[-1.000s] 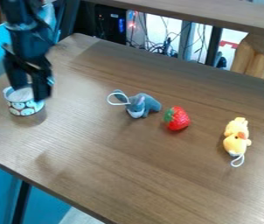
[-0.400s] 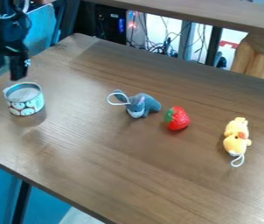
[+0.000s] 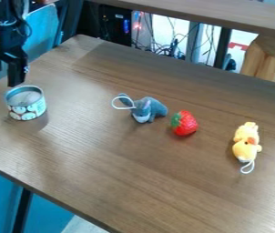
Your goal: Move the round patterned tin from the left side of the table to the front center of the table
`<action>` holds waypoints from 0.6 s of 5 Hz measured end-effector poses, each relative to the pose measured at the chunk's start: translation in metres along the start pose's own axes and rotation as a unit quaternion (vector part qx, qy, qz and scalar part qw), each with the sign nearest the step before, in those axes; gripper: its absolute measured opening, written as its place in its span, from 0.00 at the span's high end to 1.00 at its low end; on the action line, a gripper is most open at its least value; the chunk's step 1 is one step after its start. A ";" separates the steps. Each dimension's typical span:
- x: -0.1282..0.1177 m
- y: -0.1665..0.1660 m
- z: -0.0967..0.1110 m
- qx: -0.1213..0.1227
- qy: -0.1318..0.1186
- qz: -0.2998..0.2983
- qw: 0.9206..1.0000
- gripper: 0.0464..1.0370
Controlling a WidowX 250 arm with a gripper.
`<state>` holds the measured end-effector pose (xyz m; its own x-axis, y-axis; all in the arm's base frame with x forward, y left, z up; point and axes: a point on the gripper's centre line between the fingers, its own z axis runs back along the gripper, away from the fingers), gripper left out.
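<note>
My gripper [image 3: 2,79] hangs at the upper left, over the table's left edge, with its two fingers apart and nothing between them. Just below and to the right of it, a can [image 3: 25,103] with a white and teal patterned side stands upright on the table, not visibly held. A grey-blue plush animal [image 3: 145,109] with a white loop lies near the middle. Beside it on the right is a red strawberry [image 3: 184,123] with a green top. Farther right lies a yellow plush toy [image 3: 247,143] with a white loop.
The brown table [image 3: 121,168] spans the view, its front edge running from left down to the bottom. A raised wooden shelf [image 3: 213,16] crosses the top. Behind the table are cables [image 3: 164,48] and a black case [image 3: 114,25].
The gripper has moved left, staying at about the same height. The can has stayed where it was. The toys have stayed put.
</note>
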<state>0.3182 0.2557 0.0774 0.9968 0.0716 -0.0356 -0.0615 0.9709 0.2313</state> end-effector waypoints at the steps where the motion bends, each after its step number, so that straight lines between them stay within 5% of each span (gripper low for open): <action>1: -0.013 -0.013 -0.022 0.002 0.017 -0.012 1.000 0.04; 3: -0.020 -0.034 -0.019 0.030 -0.006 -0.019 0.999 0.04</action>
<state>0.2996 0.2259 0.0514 0.9989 0.0318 -0.0346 -0.0205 0.9574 0.2881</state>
